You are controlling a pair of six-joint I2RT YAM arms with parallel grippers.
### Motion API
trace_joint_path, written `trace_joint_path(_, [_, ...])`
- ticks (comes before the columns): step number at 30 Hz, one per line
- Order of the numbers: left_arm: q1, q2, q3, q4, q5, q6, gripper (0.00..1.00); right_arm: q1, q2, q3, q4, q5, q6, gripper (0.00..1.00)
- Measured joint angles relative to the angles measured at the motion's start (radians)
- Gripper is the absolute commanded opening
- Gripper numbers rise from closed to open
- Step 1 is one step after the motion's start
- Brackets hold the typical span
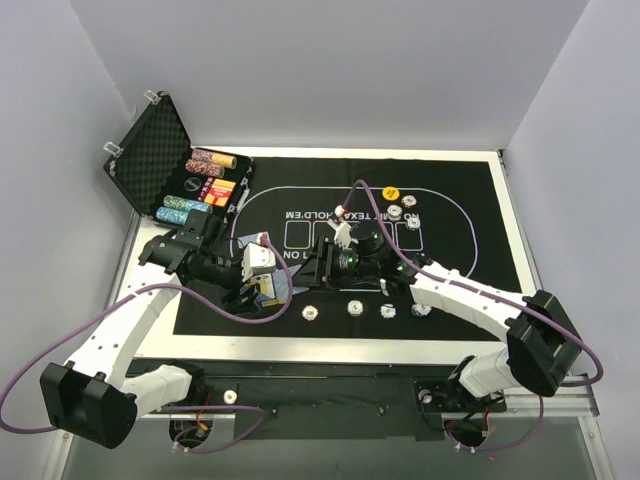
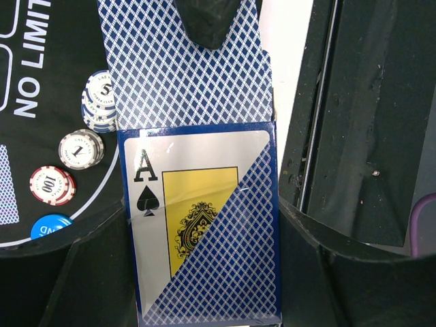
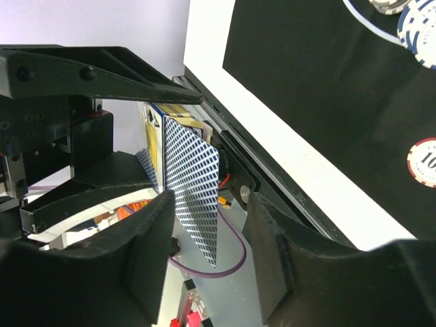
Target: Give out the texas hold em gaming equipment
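My left gripper point(image 2: 204, 279) is shut on a box of playing cards point(image 2: 204, 225) printed with an ace of spades, held over the mat's near left edge point(image 1: 266, 286). Blue-backed playing cards point(image 2: 184, 75) stick out of the box's top. My right gripper point(image 3: 208, 245) stands open around one blue-backed card point(image 3: 194, 184); the card lies by the left finger point(image 3: 150, 259), with a gap to the right one. One right fingertip point(image 2: 211, 20) is over the card backs. Poker chips point(image 1: 355, 308) lie in a row on the mat's near side.
The black felt mat point(image 1: 450, 260) covers the table. An open black case point(image 1: 150, 150) with rows of chips stands at the back left. A yellow button point(image 1: 391, 193) and more chips point(image 1: 409, 212) lie at the back right. Chips point(image 2: 80, 148) and a blue button point(image 2: 49, 225) lie beside the box.
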Motion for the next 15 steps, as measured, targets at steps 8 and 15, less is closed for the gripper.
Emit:
trace_joint_path(8, [0.000, 0.000, 0.000, 0.001, -0.007, -0.008, 0.00, 0.003, -0.006, -0.016, 0.011, -0.003, 0.016, 0.04])
trace_joint_path(15, [0.000, 0.000, 0.000, 0.001, -0.008, -0.011, 0.00, -0.008, -0.038, -0.023, 0.015, -0.002, 0.019, 0.00])
